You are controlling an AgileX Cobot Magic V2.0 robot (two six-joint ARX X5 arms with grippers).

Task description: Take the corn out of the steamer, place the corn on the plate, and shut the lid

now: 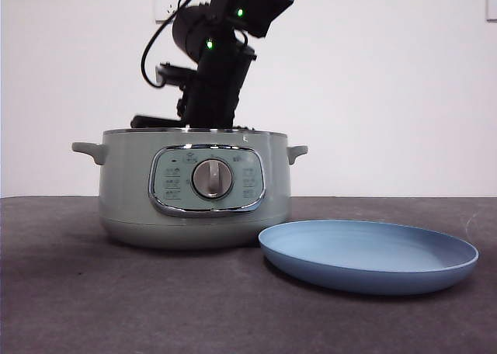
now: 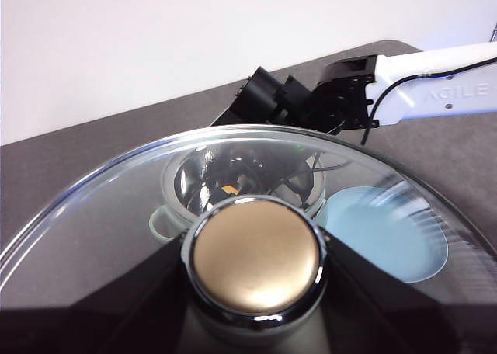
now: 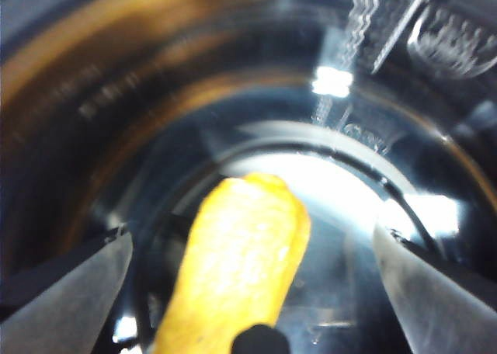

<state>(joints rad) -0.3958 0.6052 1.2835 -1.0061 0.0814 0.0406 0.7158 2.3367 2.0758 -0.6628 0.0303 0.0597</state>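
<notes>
The lid (image 2: pixel 233 237) is off the steamer (image 1: pixel 194 187): the left tool (image 2: pixel 256 346) has it by the knob (image 2: pixel 256 262), held up and away, and through the glass the open steamer and the plate (image 2: pixel 384 234) show far beneath it. That tool's jaws sit tight against either side of the knob.

The right tool (image 3: pixel 252 292) is down inside the steamer, its arm reaching in over the rim. Its jaws stand wide apart, and the corn (image 3: pixel 241 268) lies between them, on the pot's floor as far as I can judge, touched by neither. So the corn is not yet gripped.

The plate (image 1: pixel 369 255) rests bare on the tabletop (image 1: pixel 78 307), just beside the steamer.

As I judge it, only the lid removal is done. Gripping and lifting the corn, setting it on the plate, and putting the lid back on all remain.
</notes>
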